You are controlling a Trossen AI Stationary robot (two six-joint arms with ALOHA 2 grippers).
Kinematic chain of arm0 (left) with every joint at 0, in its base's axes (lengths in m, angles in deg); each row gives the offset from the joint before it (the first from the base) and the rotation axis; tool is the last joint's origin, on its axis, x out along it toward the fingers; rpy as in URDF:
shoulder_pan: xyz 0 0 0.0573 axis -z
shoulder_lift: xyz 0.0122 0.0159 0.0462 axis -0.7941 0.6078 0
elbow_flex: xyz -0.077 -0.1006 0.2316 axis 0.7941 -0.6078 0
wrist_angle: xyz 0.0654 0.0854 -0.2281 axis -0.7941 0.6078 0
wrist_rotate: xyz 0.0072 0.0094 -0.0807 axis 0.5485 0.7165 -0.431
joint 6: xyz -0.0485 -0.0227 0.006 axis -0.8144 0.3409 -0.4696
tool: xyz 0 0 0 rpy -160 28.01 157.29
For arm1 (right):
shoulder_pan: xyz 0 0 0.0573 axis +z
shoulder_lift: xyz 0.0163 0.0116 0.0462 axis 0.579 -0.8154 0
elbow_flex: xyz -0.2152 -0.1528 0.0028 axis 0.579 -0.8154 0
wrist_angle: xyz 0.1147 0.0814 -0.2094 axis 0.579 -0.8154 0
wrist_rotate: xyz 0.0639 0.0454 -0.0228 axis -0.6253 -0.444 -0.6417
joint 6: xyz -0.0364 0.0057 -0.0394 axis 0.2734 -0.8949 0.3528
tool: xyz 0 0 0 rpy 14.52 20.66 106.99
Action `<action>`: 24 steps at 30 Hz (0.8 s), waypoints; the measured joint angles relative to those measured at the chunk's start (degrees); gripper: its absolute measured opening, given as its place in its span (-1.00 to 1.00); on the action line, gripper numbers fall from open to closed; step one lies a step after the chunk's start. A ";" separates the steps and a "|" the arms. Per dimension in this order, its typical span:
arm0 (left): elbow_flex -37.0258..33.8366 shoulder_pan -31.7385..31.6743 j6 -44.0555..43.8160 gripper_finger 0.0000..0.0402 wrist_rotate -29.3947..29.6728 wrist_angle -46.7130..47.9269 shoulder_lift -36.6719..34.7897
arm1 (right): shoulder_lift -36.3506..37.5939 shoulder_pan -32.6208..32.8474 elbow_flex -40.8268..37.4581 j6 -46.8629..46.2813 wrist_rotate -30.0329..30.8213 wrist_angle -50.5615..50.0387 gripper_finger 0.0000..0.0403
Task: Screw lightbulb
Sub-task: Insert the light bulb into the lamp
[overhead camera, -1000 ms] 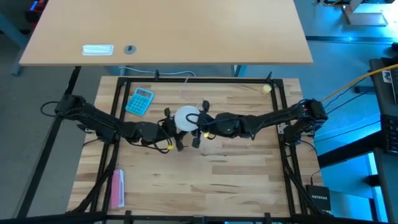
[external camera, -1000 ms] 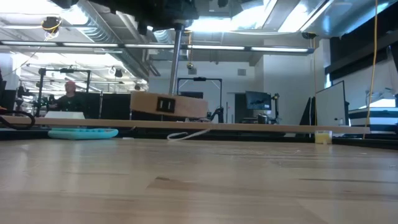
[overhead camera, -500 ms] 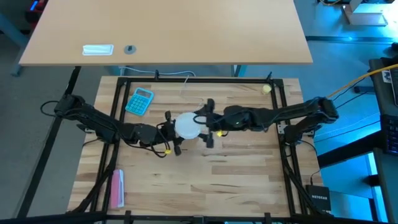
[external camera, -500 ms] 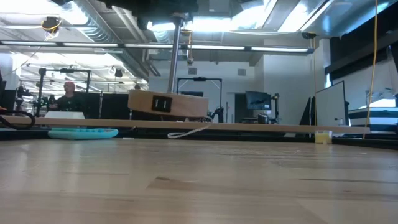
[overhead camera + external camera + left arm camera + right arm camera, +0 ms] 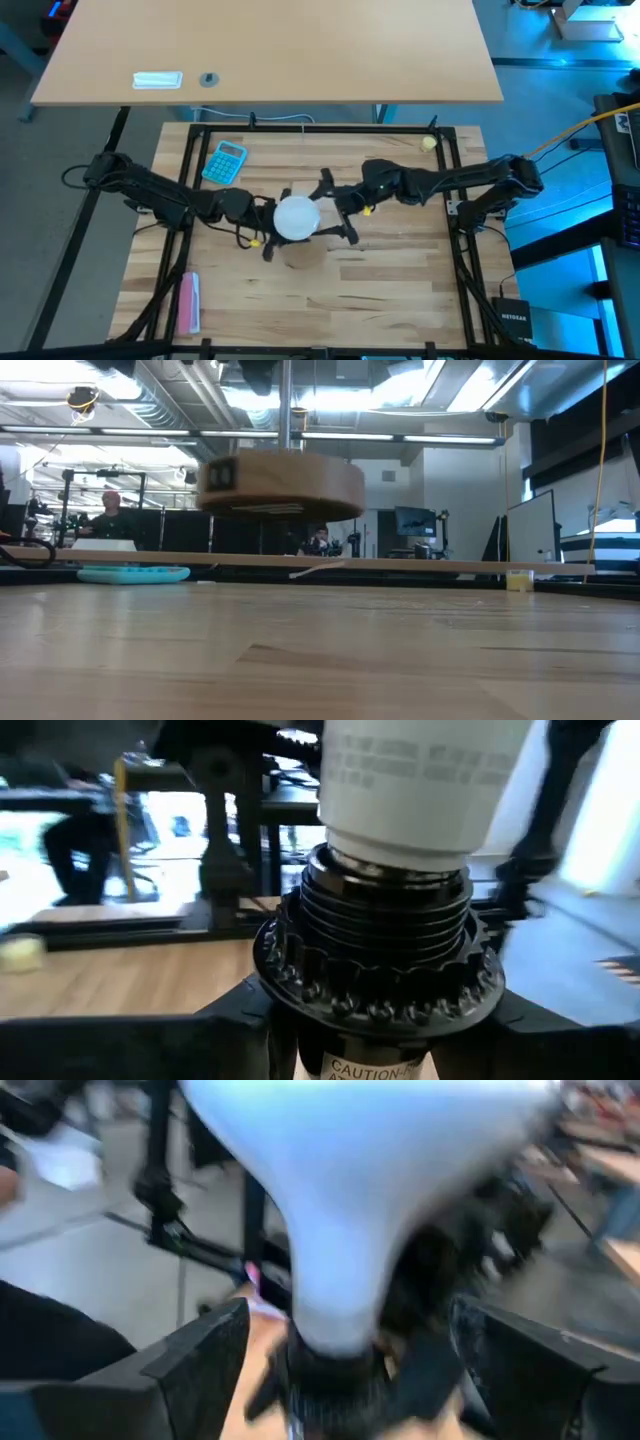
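Observation:
The white lightbulb (image 5: 297, 217) stands dome up in a black socket (image 5: 385, 960) with a ribbed collar, and its neck goes down into the collar. It also shows in the left wrist view (image 5: 420, 780) and the right wrist view (image 5: 340, 1200). The socket's round wooden disc (image 5: 282, 482) hangs level above the table. My left gripper (image 5: 265, 228) is shut on the socket. My right gripper (image 5: 337, 208) is open just right of the bulb. In the right wrist view its fingers (image 5: 200, 1355) stand apart on either side of the bulb's neck. My left gripper pinches the black socket's body (image 5: 300, 1045) just below the ribbed collar, between its two fingers (image 5: 235, 1015). It comes roughly level from the table's left. The socket stands upright with the bulb on top, and the wooden disc is lifted clear of the table.
A turquoise calculator (image 5: 225, 162) lies at the far left of the table. A small yellowish roll (image 5: 428, 143) lies at the far right corner, and a pink object (image 5: 189, 302) lies near the near left edge. Black frame rails (image 5: 320, 128) run round the table.
My left gripper has carried the socket, disc and bulb toward the table's near edge, and the disc has risen higher above the table. My right gripper has moved toward the near edge too, staying beside the bulb, and has turned about its own axis.

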 joint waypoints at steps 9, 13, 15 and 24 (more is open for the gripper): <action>0.00 -4.41 -4.59 -0.26 -10.13 0.17 0.12 | -6.49 0.02 2.14 -0.09 -7.46 7.61 0.54; 0.00 -5.04 -4.72 -0.26 -11.03 0.57 0.15 | -6.98 -0.12 3.37 0.42 -7.69 5.38 0.37; 0.00 -5.02 -4.97 -0.26 -11.05 0.81 0.21 | -6.98 -0.64 3.63 0.98 -8.31 4.78 0.23; -0.04 -4.63 -5.57 -0.26 -6.12 1.76 0.21 | -4.83 -1.33 3.67 1.20 -0.58 -1.44 -0.28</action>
